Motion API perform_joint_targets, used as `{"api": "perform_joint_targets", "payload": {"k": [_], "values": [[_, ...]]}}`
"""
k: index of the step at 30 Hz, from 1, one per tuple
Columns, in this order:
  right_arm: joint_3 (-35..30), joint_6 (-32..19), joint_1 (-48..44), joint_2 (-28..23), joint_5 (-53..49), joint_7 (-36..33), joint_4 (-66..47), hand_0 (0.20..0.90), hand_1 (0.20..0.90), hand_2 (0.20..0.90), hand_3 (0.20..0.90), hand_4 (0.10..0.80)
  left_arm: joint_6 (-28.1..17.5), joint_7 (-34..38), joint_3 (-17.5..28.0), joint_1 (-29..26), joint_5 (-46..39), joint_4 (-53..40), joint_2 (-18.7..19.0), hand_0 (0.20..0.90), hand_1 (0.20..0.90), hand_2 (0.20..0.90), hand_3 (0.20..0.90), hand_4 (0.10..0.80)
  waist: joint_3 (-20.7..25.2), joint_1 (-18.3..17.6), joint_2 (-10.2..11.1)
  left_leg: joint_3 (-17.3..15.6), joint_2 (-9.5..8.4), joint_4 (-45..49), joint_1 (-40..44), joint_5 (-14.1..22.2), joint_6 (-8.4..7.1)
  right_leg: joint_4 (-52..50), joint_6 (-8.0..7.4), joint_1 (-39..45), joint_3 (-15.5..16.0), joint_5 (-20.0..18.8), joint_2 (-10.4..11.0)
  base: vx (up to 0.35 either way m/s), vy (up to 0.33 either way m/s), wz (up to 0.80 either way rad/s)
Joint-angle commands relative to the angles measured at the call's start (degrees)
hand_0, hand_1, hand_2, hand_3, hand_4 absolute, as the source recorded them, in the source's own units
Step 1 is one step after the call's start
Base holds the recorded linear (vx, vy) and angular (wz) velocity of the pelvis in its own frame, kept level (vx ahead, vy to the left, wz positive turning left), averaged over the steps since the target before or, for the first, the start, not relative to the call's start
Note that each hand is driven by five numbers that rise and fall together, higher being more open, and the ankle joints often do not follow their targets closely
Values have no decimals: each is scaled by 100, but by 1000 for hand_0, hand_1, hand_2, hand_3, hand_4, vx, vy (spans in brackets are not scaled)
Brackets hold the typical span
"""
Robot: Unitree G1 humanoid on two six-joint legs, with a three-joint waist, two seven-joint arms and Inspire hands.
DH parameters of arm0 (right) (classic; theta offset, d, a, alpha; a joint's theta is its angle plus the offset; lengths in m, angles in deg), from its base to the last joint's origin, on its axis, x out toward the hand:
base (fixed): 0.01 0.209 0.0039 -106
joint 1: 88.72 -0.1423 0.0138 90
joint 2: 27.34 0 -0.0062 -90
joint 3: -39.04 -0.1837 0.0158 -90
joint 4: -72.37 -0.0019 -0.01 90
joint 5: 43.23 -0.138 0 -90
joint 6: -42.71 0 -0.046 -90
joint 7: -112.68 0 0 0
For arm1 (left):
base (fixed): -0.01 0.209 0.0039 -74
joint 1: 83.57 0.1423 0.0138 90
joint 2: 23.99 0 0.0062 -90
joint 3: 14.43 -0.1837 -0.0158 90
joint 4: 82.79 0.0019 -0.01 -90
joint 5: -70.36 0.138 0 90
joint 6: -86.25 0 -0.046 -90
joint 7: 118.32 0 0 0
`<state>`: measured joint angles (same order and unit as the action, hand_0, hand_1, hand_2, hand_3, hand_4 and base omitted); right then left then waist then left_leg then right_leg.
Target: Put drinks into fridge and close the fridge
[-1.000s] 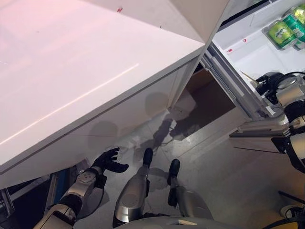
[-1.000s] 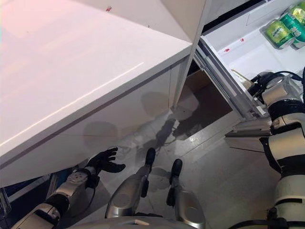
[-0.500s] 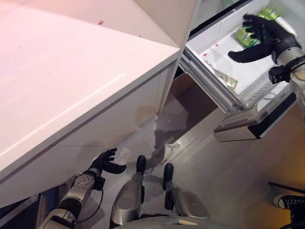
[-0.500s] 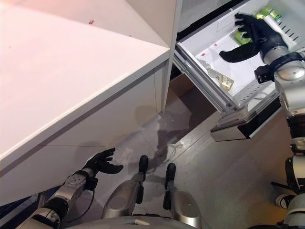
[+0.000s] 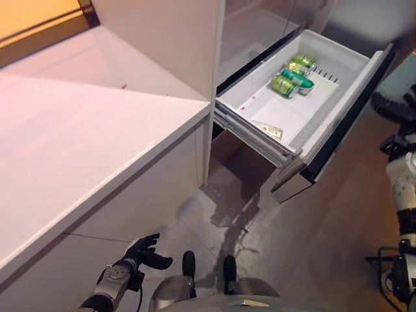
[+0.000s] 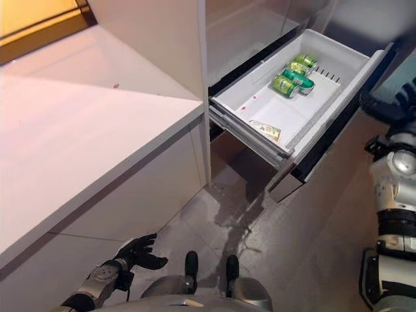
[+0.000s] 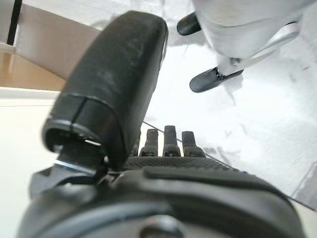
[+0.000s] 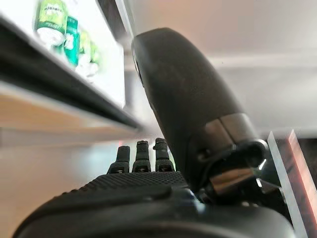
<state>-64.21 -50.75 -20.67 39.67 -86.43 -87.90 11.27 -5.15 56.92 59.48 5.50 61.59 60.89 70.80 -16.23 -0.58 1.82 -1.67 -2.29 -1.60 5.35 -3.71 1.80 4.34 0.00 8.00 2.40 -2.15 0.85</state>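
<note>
the green drink cans [image 5: 292,73] lie in the pulled-out fridge drawer [image 5: 364,62], near its back, with a small flat packet [image 5: 268,130] nearer the cabinet, so loading looks done and the closing step is in hand. right hand [image 5: 392,108] sits just beside the drawer front, fingers straight and empty; left hand [image 5: 144,251] hangs low by the white worktop [image 5: 78,143], relaxed and empty (idle). next move, by my reading: flat of the right hand on the drawer front, pushing it square along its rails.
</note>
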Motion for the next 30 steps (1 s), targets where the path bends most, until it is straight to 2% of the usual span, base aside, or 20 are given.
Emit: {"api": "perform_joint_targets", "payload": {"k": [1,6,9,14,18,22,25,30], "values": [[-121,-754,-323,-49,-248,61,-134,900,900,900,900,800,-63,-34,-337,115,198,105,-20,900,900,900,900,800,183,357,22,306,-346,1773,-454,1433,278,-1870,-161,-664,105,739,373,-24,-22,10],[151,-746,-614,142,-562,138,-177,900,900,900,900,800,22,88,-481,-32,216,-98,16,900,900,900,900,800,-226,470,-55,413,-436,2390,-1068,1605,396,-2573,-94,-1228,132,927,427,-163,-13,14],[393,-568,-845,294,-652,364,-295,900,900,900,900,800,19,197,-494,-112,128,-124,42,900,900,900,900,800,-487,509,-94,452,-527,2832,-1505,1717,463,-3039,-41,-1673,106,1030,422,-179,20,4],[812,-347,-1238,271,-120,947,-211,900,900,900,900,800,-5,342,-547,-259,-12,-196,5,900,900,900,900,800,-743,564,-167,435,-610,3332,-2020,1802,494,-3598,43,-2201,108,1148,414,-112,71,-10],[1239,-390,-1603,177,241,1462,-196,900,900,900,900,800,-52,364,-489,-298,-107,-313,19,900,900,900,900,800,-856,673,-193,461,-648,3473,-2249,1776,495,-3835,64,-2457,144,1185,424,-51,57,5],[1840,-769,-2258,-2,1085,1687,-128,900,900,900,900,800,-154,357,-495,-219,-181,-370,94,900,900,900,900,800,-909,846,-217,478,-667,3437,-2277,1724,488,-3931,70,-2493,224,1245,453,10,48,2],[2201,-741,-2643,-78,1337,1823,-117,900,900,900,900,800,-171,266,-440,-121,-124,-359,146,900,900,900,900,800,-840,960,-218,543,-649,3160,-2082,1604,433,-3753,57,-2286,310,1230,487,106,31,3],[2727,-482,-3240,-154,1433,2128,211,900,900,900,900,800,-263,111,-414,74,-16,-174,261,900,900,900,900,800,-499,1234,-190,848,-679,2497,-1514,1379,310,-3084,14,-1563,587,1160,575,211,13,18]]}}
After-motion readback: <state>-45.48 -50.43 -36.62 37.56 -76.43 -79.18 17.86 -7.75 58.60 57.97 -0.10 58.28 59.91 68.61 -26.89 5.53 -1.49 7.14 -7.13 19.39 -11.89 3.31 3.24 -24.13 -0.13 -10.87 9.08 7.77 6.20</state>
